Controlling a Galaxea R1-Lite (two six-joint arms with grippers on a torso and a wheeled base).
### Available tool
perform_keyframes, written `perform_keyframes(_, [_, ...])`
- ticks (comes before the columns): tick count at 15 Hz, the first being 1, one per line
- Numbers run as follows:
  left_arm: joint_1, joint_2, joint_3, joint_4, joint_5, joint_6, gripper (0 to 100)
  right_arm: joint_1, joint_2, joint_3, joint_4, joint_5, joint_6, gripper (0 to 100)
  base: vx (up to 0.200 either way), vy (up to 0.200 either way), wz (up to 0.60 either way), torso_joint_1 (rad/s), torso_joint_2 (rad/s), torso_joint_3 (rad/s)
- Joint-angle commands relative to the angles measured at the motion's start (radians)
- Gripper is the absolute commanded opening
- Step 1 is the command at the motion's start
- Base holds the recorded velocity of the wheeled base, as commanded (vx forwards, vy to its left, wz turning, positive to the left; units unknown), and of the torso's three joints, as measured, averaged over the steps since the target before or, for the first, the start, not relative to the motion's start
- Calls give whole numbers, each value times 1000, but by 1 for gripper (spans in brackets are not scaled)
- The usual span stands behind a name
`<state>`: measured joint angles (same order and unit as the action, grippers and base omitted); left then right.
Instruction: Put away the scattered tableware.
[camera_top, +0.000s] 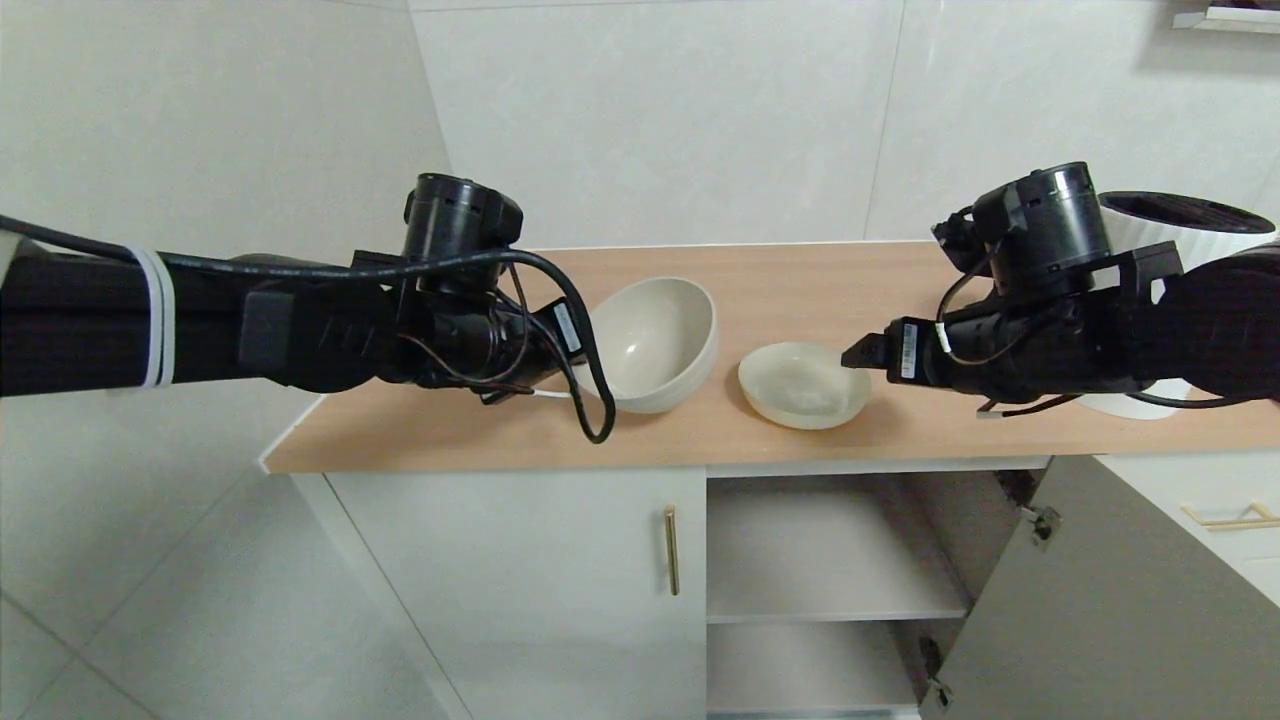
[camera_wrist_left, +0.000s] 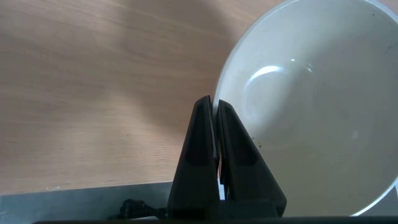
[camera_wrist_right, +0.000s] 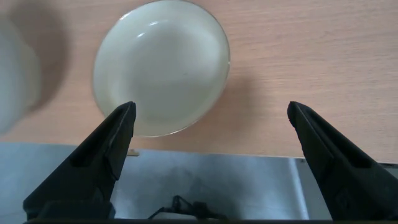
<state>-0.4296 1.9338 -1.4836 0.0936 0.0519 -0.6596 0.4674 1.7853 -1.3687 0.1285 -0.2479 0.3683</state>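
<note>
The large cream bowl (camera_top: 655, 340) sits tilted on the left part of the wooden countertop (camera_top: 780, 280), its opening turned to the left. The left gripper (camera_wrist_left: 213, 102) is clamped on the bowl's left rim, fingers pressed almost together. Just to the right lies a small shallow bowl (camera_top: 803, 383), flat on the counter. The right gripper (camera_wrist_right: 210, 109) hovers at its right edge, fingers spread wide apart. A white ribbed container (camera_top: 1190, 225) stands at the far right. Below, the cabinet door (camera_top: 1100, 600) hangs open beside bare shelves (camera_top: 820, 540).

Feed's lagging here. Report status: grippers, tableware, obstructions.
Left gripper shut on rim of large bowl, bowl tilted. Right gripper open by small dish on counter. Cabinet door open below; nothing blocking.
</note>
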Motion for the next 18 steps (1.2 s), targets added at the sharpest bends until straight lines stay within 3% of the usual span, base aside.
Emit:
perform_keyframes(1, [0, -18, 8, 0, -1, 0, 0, 8, 48, -16, 0, -79, -2, 100, 0, 0, 0, 0, 0, 0])
perform_keyframes(4, [0, -32, 13, 0, -1, 0, 0, 8, 144, -47, -30, -194, -11, 100, 0, 0, 0, 0, 0, 0])
perform_keyframes(7, [2, -33, 14, 0, -1, 0, 0, 7, 181, -39, -119, -197, -11, 100, 0, 0, 0, 0, 0, 0])
perform_keyframes(15, [2, -33, 14, -2, -1, 0, 0, 5, 210, -47, -122, -189, -8, 100, 0, 0, 0, 0, 0, 0])
perform_keyframes(16, [2, -33, 14, 0, -1, 0, 0, 3, 210, -47, -122, -189, -8, 0, 0, 0, 0, 0, 0, 0])
perform_keyframes(18, [2, -33, 14, 0, -1, 0, 0, 3, 210, -46, -122, -185, -6, 0, 0, 0, 0, 0, 0, 0])
